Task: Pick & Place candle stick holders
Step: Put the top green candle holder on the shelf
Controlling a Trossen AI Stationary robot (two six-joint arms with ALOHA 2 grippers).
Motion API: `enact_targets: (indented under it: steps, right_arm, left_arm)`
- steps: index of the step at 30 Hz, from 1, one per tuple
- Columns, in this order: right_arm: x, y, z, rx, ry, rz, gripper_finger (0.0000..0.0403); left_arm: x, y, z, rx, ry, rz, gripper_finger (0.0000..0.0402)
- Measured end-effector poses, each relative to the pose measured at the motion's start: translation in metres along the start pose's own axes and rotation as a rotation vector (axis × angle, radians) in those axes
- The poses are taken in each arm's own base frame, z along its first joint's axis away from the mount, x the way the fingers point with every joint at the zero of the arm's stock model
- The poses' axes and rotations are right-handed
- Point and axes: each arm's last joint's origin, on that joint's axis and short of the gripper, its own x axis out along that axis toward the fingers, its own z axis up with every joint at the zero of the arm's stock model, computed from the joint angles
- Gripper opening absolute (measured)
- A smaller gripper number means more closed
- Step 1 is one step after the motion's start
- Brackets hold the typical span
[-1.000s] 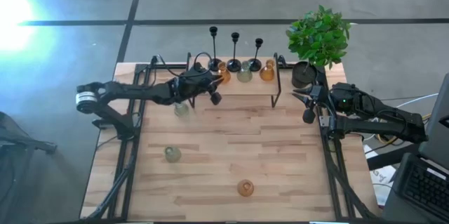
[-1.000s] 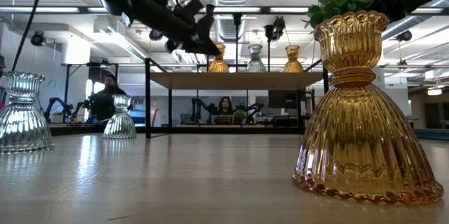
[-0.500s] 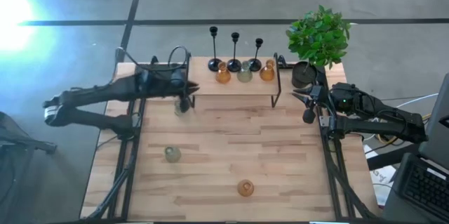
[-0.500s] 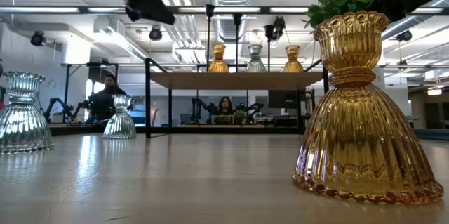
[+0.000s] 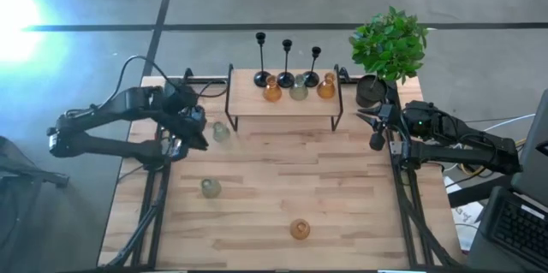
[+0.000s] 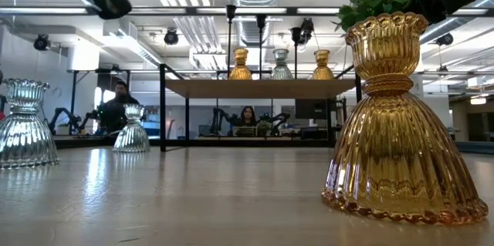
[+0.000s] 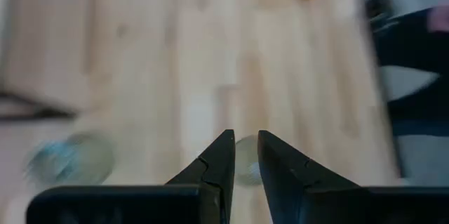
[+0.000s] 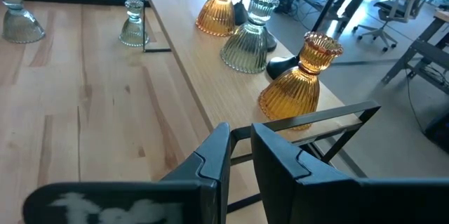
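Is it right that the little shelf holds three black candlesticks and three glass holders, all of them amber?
Not quite. On the shelf the three black candlesticks are there, but only the two outer glass holders are amber; the middle one is pale green. The high view shows it.

Left arm (image 5: 111,123) back from shelf (image 5: 282,102).

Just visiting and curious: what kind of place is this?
Probably a robotics lab in an open office: two robot arms flank a wooden table, a person sits at desks behind, and office chairs stand nearby.
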Motion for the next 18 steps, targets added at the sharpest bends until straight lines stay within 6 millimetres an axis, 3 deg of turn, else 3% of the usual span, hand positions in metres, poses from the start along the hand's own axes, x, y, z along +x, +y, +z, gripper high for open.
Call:
enact_targets:
  steps: [5,10,18]
  right_arm:
    - [0.000,0.000,0.000,0.000,0.000,0.000,0.0052]
    - [0.000,0.000,0.000,0.000,0.000,0.000,0.0052]
    - [0.000,0.000,0.000,0.000,0.000,0.000,0.0052]
  left_arm:
    - [0.008,0.009,-0.003,-0.115,0.081,0.175,0.0067]
    - [0.020,0.013,-0.006,-0.109,0.078,0.177,0.0067]
    - [0.050,0.024,-0.031,-0.100,0.106,0.257,0.0067]
